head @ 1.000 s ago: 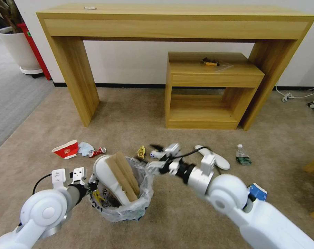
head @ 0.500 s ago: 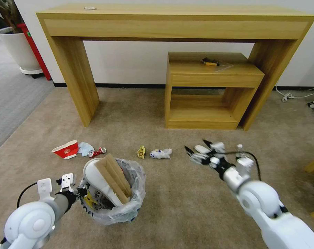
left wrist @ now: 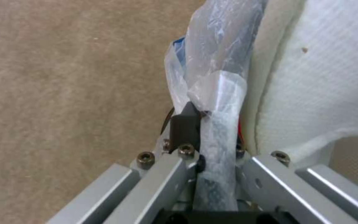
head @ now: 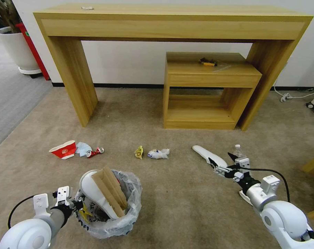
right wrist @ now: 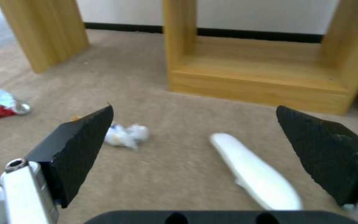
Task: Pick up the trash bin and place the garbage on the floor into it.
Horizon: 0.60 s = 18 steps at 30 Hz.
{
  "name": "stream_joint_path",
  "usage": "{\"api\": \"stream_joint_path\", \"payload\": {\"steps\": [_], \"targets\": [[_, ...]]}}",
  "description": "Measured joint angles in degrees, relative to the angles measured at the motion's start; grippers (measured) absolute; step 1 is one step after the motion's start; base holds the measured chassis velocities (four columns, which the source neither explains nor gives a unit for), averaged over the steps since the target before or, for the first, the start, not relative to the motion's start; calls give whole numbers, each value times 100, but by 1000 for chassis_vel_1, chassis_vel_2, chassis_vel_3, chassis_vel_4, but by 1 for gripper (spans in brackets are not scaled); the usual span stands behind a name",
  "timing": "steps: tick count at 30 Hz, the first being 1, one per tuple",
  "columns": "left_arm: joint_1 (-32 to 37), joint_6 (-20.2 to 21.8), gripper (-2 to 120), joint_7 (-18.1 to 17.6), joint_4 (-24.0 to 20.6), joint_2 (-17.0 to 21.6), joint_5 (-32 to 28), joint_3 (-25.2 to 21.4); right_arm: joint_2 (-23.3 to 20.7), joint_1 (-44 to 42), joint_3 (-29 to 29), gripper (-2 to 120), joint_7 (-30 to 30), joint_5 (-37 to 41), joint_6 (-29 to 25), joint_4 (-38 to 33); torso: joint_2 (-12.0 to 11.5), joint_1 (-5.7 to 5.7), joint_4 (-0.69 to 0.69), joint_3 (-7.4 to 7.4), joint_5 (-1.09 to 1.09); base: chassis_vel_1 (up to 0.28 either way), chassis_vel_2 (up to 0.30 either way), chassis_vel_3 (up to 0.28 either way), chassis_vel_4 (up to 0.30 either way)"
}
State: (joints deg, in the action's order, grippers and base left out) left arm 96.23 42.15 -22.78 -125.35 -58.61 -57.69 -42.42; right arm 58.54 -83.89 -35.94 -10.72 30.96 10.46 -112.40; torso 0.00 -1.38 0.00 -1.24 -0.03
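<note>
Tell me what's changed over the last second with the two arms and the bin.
The right gripper swung from above the trash bin out to the robot's right, now open over the white slipper on the floor. The left gripper stays shut on the bin's rim. Cup, wrappers and bottle lie unmoved.

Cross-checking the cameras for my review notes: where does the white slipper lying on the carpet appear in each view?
Head view: white slipper on the floor, just ahead of the open right gripper.
Right wrist view: the slipper lies between the fingertips, nearer the right-hand one.
Left wrist view: that slipper is not in it.
Shared landmark: the low wooden shelf beyond it.
</note>
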Motion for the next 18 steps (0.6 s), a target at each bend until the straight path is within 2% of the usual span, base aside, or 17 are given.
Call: {"api": "stream_joint_path", "payload": {"steps": [10, 12, 13, 18], "targets": [[34, -1, 0, -17, -128, -83, -7, 52, 56, -335, -437, 100, -207, -74, -262, 414, 0, -1, -2, -1, 2, -247, -236, 236, 236], [39, -1, 0, -18, -135, -92, -5, 63, 67, -371, -433, 100, -219, -83, -293, 492, 0, -1, -2, -1, 3, -292, -304, 286, 275], [50, -2, 0, -20, -141, -115, 4, 81, 86, -397, -399, 100, -218, -94, -329, 622, 0, -1, -2, 0, -4, -292, -308, 284, 275], [217, -1, 0, -11, -257, -196, 59, 106, 288, -279, -54, 100, -18, -264, -264, 1470, 0, -1, -2, -1, 4, -233, -260, 223, 226]]}}
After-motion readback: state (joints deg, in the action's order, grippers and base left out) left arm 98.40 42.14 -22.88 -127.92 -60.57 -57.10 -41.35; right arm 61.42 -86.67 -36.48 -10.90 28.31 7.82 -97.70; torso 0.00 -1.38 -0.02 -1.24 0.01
